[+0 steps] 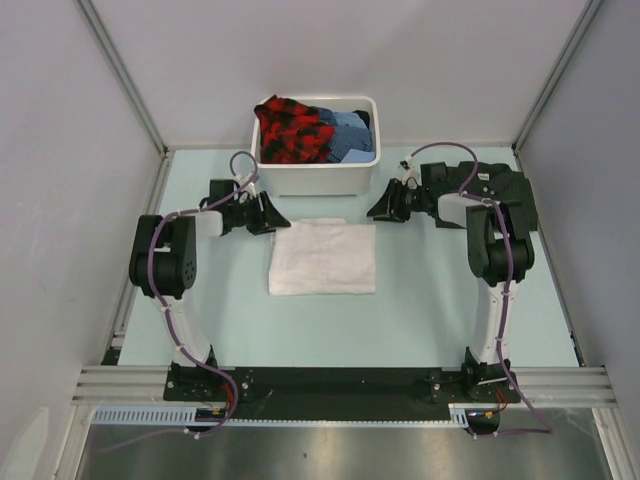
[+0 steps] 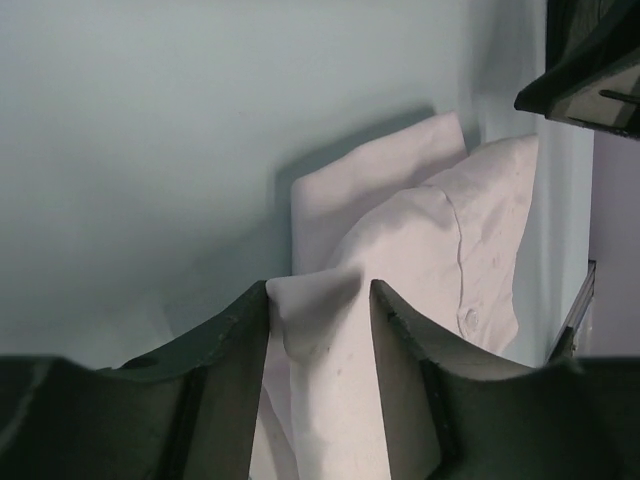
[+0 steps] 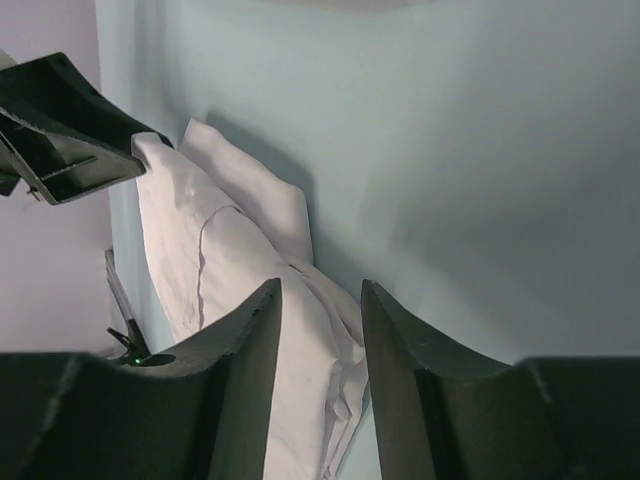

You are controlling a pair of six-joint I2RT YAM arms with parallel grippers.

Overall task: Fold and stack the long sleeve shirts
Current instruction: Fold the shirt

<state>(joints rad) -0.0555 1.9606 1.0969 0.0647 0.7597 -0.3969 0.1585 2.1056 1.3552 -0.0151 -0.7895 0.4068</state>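
Observation:
The white long sleeve shirt (image 1: 322,257) lies folded into a rough square in the middle of the table. My left gripper (image 1: 272,215) is at its far left corner, low and open. In the left wrist view the shirt (image 2: 420,260) has a raised fold between the spread fingers of the gripper (image 2: 318,290). My right gripper (image 1: 380,207) is at the far right corner, also open. In the right wrist view it (image 3: 320,290) straddles the edge of the shirt (image 3: 220,260), with a gap beside the cloth. The dark striped shirt lies folded at the back right of the table.
A white plastic tub (image 1: 315,182) stands just behind the shirt, holding a red-and-black plaid garment (image 1: 290,130) and blue cloth (image 1: 350,130). Grey walls close in left, right and back. The other gripper shows in each wrist view (image 2: 590,70) (image 3: 70,130).

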